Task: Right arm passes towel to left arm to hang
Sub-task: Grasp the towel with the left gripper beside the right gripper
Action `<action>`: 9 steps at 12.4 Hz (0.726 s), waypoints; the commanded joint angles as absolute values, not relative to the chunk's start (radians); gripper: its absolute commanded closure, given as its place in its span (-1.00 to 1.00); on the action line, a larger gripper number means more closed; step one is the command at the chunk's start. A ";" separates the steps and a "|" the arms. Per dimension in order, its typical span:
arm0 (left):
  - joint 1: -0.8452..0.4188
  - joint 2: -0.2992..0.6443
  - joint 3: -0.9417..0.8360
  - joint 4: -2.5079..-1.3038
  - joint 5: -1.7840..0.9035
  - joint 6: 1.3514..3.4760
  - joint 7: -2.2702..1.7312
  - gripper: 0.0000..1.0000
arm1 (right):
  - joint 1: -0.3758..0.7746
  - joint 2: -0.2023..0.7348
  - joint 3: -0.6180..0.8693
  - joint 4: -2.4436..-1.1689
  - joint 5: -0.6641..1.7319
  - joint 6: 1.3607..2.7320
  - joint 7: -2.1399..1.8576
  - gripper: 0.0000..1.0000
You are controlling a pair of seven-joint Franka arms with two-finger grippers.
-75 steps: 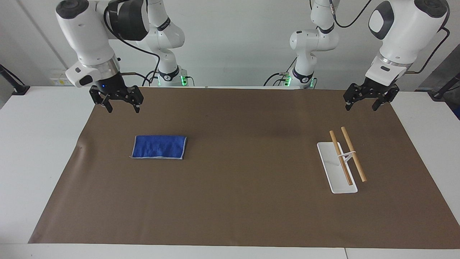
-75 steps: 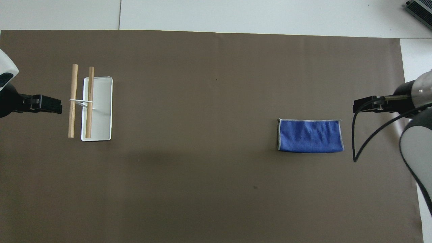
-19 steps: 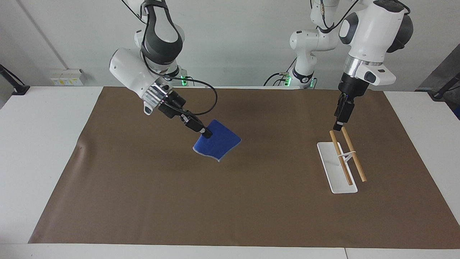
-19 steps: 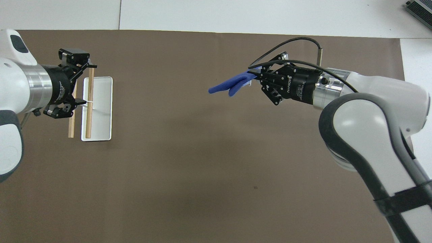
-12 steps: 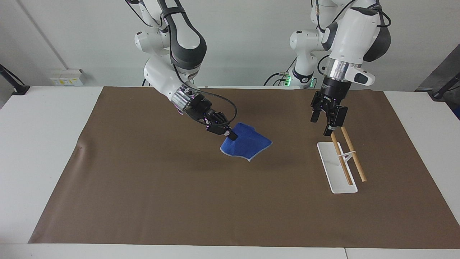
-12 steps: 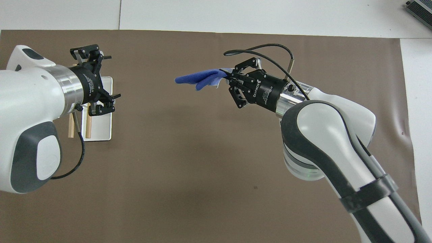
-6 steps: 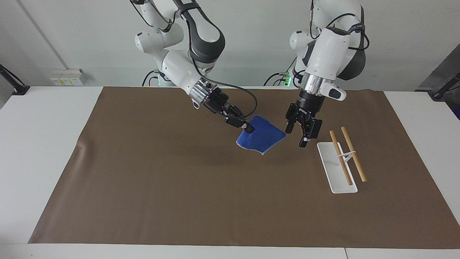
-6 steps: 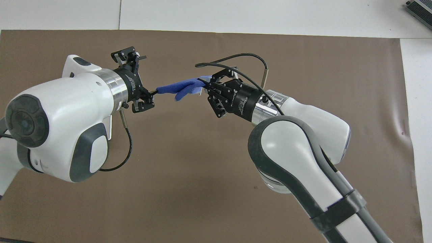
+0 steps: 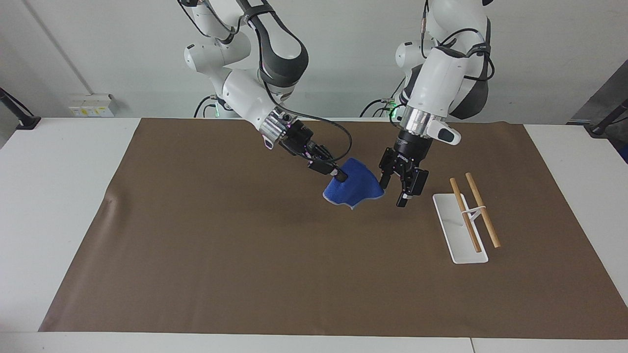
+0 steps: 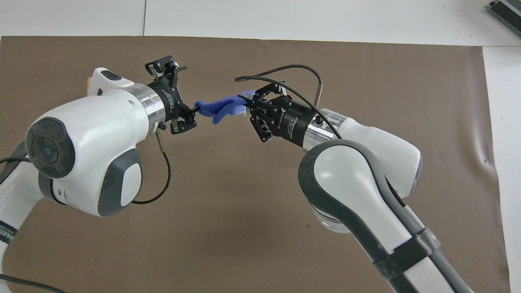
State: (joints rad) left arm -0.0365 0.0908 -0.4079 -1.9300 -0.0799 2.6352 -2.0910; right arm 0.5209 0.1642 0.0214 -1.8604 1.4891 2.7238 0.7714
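Note:
The right arm's gripper (image 9: 339, 177) is shut on one corner of the blue towel (image 9: 357, 189) and holds it in the air over the middle of the brown mat. The towel hangs crumpled toward the left arm's end. The left gripper (image 9: 393, 191) is open, over the mat beside the rack, with the towel's free edge at its fingertips. In the overhead view the towel (image 10: 220, 106) stretches between the right gripper (image 10: 244, 104) and the left gripper (image 10: 194, 110).
A white rack base (image 9: 458, 235) with two wooden rods (image 9: 483, 211) on a thin stand sits toward the left arm's end of the mat (image 9: 196, 245). In the overhead view the left arm hides it. White table borders the mat.
The left gripper has moved closer, so the towel's free edge now meets its fingertips. The right gripper with the towel has moved toward the middle of the mat; the towel bunched up slightly.

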 commanded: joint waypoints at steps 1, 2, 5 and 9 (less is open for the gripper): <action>-0.040 0.084 -0.407 -1.969 -0.089 2.629 -2.083 -0.87 | 0.523 0.178 0.023 -1.841 1.528 2.759 0.798 1.00; -0.037 0.081 -0.407 -1.980 -0.087 2.620 -2.066 -0.83 | 0.523 0.178 0.021 -1.841 1.558 2.763 0.790 1.00; -0.034 0.069 -0.410 -2.005 -0.089 2.563 -2.010 -0.74 | 0.526 0.176 0.023 -1.847 1.557 2.764 0.594 1.00; -0.043 0.083 -0.432 -1.959 -0.103 2.569 -2.016 -0.69 | 0.535 0.175 0.023 -1.851 1.563 2.764 0.561 1.00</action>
